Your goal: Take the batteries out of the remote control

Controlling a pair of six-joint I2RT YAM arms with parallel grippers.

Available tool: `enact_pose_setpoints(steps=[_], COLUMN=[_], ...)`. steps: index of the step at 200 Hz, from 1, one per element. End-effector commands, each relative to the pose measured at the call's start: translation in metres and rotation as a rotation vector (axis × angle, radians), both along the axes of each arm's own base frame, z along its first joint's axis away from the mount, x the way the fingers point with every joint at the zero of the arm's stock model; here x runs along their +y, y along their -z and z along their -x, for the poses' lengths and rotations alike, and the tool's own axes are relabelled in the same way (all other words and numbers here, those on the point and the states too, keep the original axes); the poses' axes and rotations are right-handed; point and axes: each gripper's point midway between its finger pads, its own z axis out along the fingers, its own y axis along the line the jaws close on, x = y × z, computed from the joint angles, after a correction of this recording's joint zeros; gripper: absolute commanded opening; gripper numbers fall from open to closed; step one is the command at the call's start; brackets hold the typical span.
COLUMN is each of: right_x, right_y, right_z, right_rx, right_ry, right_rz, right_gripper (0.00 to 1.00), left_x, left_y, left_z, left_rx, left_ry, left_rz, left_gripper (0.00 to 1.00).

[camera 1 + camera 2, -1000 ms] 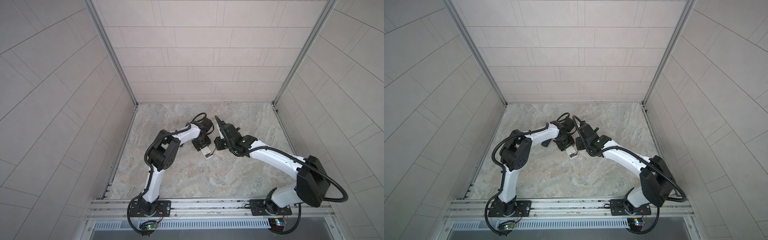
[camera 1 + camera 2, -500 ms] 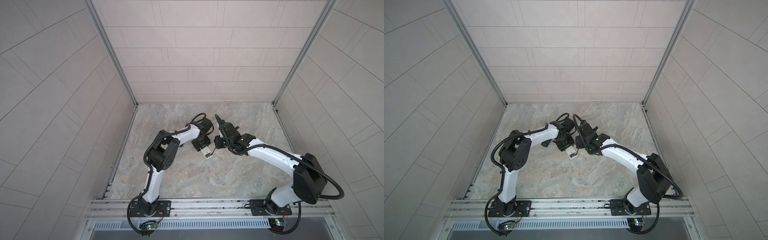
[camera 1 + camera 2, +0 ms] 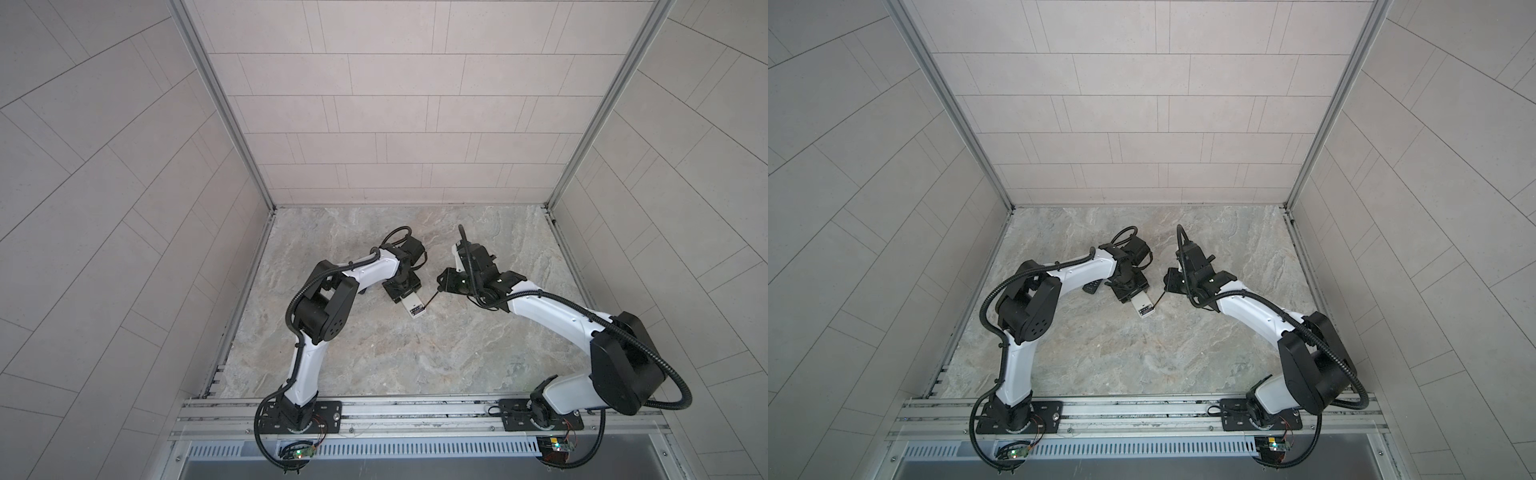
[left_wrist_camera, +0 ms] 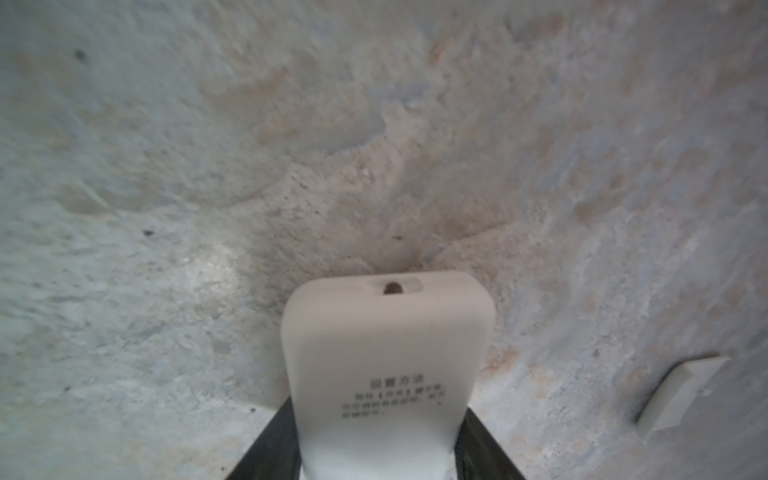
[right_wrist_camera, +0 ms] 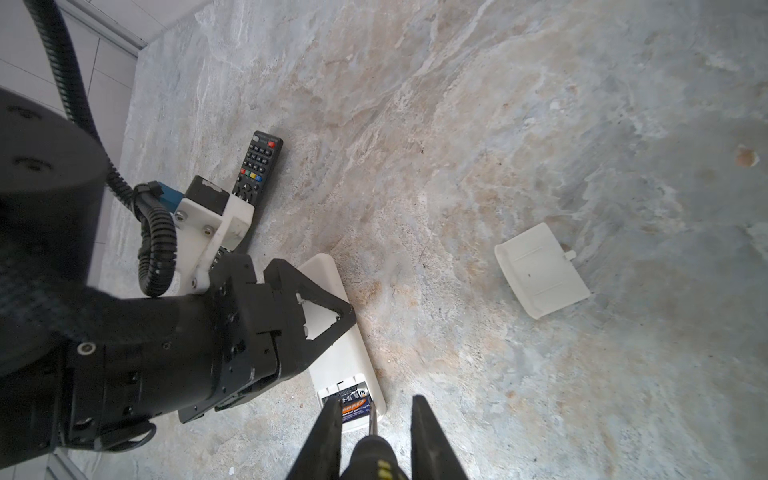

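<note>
Both hands meet at the white remote [image 5: 340, 357], which lies face down on the worktop [image 5: 498, 124]. The left hand [image 4: 378, 415] clamps its middle. The right hand [image 5: 375, 415] is closed on a screwdriver [image 5: 374, 457] whose tip reaches the remote's open end compartment, where the batteries [image 5: 355, 406] sit, partly hidden by a finger. A black remote [image 5: 257, 166] lies beyond the white remote, and a white cover [image 5: 540, 270] lies well apart from it.

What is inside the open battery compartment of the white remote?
One dark battery with orange print shows, the screwdriver tip beside it. A finger of the right gripper covers the rest, so a second battery cannot be confirmed.
</note>
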Motion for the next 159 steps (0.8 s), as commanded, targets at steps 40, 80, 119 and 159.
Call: enact_pose_setpoints(steps=[40,80,119,159], right_x=[-0.009,-0.016,-0.021,-0.031], right_y=[0.035,0.046,0.052,0.060], right_z=[0.001,0.001,0.003,0.004], right_rx=[0.093,0.134,0.150,0.174], right_ry=[0.053,0.095,0.124,0.168], right_rz=[-0.070,-0.125,-0.145,-0.171], right_gripper=[0.07,0.06,0.05,0.05], left_x=[0.007,0.007,0.006,0.007], left_y=[0.024,0.024,0.024,0.022], left_z=[0.027,0.026,0.025,0.025], left_rx=[0.096,0.094,0.092,0.085], left_ry=[0.010,0.012,0.012,0.009], left_rz=[-0.046,-0.046,-0.044,-0.046], left_gripper=[0.40,0.39,0.39,0.39])
